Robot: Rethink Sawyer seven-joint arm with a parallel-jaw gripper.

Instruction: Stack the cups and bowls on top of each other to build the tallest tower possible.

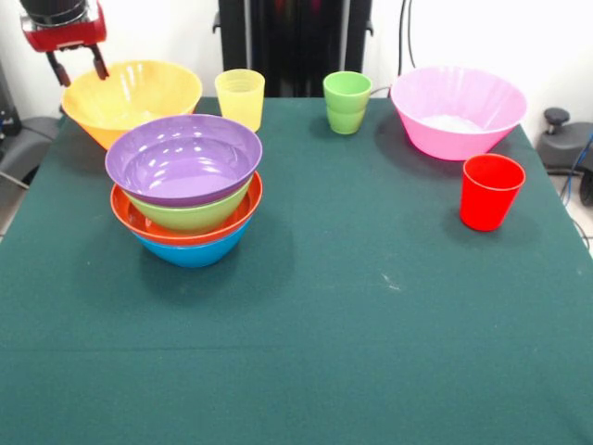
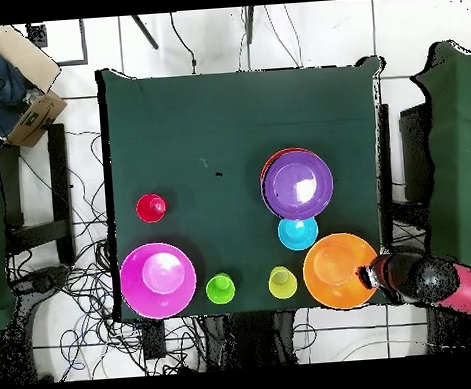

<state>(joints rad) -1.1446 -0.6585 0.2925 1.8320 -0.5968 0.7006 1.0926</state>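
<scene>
The tower [image 1: 185,185] stands left of the table's middle: a purple bowl nested in a green one, in a red-orange one, in a blue one; from above the tower [image 2: 297,184] shows mostly purple. Behind it sits the large yellow-orange bowl [image 1: 139,97] [image 2: 340,270]. My gripper [image 1: 79,67] [image 2: 368,273] hangs open over that bowl's outer rim, holding nothing. A small blue bowl [image 2: 297,232] lies between the tower and the yellow-orange bowl. The yellow cup [image 1: 240,97] [image 2: 282,281], green cup [image 1: 346,102] [image 2: 220,288], red cup [image 1: 490,191] [image 2: 151,207] and pink bowl [image 1: 435,139] [image 2: 136,290] stand apart.
A dark green cloth [image 1: 352,306] covers the table. Chairs, cables and a cardboard box [image 2: 28,112] lie around it on the floor.
</scene>
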